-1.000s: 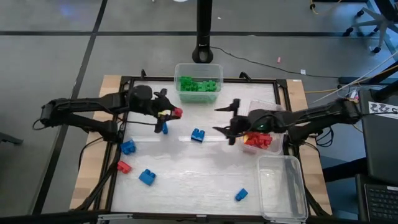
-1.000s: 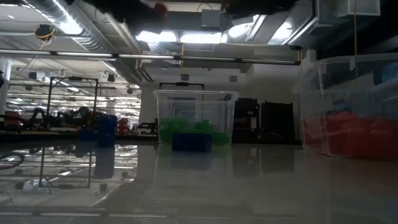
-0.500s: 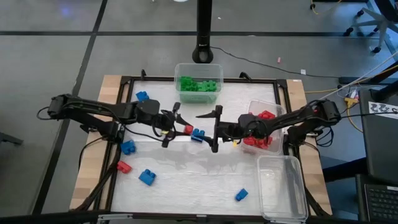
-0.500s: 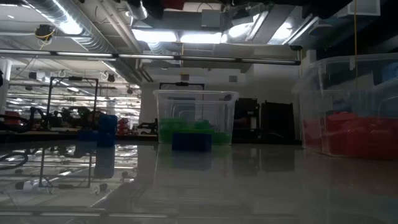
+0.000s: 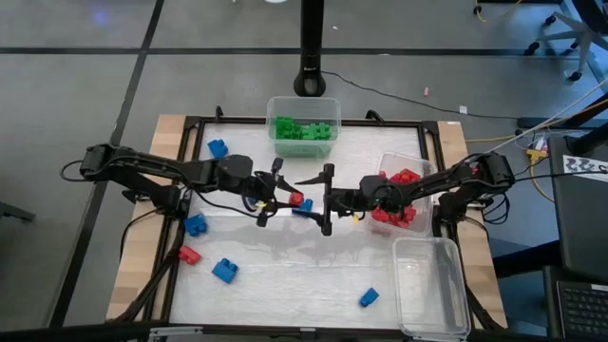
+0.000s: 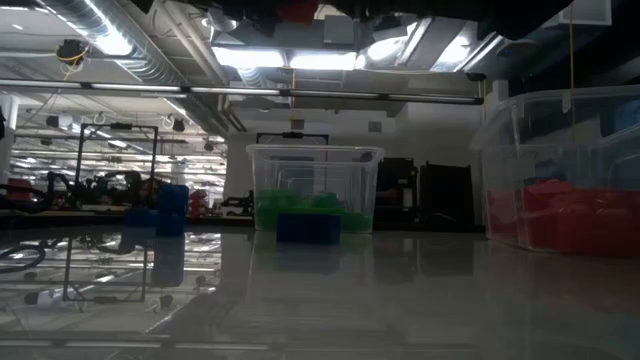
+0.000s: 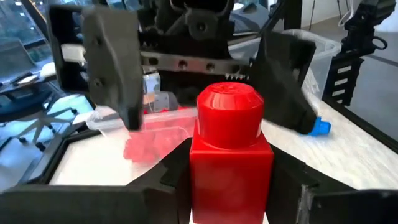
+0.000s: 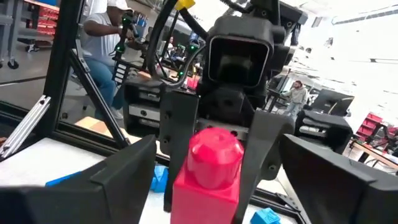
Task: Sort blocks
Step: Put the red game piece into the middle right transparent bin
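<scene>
One counter [image 5: 304, 275], three clear tubs: green-filled tub [image 5: 303, 126], red-filled tub [image 5: 404, 193], empty tub [image 5: 432, 287]. Loose blocks: six blue, one red [image 5: 189, 255]. Left gripper [image 5: 275, 192] jaws clamp a red block [image 5: 295, 199] above counter centre, stud up; the right gripper's jaws are spread wide

left tool [image 5: 282, 194] facing right tool [image 5: 325, 198], block [image 5: 295, 199] between
</scene>
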`<state>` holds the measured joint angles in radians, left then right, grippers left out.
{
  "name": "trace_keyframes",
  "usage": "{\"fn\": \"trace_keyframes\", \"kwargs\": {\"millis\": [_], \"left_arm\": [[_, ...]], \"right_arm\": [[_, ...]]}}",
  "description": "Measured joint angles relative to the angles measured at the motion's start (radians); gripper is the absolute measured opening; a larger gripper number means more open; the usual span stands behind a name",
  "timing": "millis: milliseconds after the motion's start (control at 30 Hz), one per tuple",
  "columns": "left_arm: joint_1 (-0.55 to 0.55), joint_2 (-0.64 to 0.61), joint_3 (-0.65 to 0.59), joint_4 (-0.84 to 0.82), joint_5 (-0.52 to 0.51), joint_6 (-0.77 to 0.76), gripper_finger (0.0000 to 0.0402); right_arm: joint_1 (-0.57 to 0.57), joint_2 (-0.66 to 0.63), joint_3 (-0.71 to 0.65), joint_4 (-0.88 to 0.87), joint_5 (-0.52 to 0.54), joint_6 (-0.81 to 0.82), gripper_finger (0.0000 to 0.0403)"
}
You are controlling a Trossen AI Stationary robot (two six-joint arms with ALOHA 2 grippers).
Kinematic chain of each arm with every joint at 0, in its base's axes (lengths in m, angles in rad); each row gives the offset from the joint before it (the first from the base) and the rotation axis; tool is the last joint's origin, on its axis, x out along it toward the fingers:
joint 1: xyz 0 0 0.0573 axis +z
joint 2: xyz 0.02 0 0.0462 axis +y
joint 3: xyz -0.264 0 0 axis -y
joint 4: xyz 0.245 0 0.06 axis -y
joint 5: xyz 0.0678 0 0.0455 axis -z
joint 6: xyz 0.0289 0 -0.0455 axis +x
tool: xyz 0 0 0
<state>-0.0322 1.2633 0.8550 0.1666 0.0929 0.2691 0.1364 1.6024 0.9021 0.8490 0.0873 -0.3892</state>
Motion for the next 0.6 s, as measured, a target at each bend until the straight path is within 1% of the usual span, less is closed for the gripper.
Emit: {"fn": "trace_keyframes", "kwargs": {"millis": [67,267,367,467,600], "left_arm": [[0.0,-0.001,0.0,0.011,0.0,0.0,0.0129],[0.0,-0.001,0.0,0.007,0.0,0.0,0.0129],[0.0,0.0,0.0,0.006,-0.001,0.0,0.0129],[0.0,-0.001,0.0,0.007,0.0,0.0,0.0129],[0.0,-0.001,0.0,0.007,0.0,0.0,0.0129]], "right_arm": [[0.0,0.0,0.0,0.001,-0.001,0.0,0.0312],[0.0,0.0,0.0,0.004,-0.002,0.0,0.0234],[0.0,0.0,0.0,0.003,-0.002,0.0,0.0205],[0.0,0.0,0.0,0.004,-0.002,0.0,0.0187],[0.0,0.007,0.0,0.022,-0.002,0.0,0.0177]]}}
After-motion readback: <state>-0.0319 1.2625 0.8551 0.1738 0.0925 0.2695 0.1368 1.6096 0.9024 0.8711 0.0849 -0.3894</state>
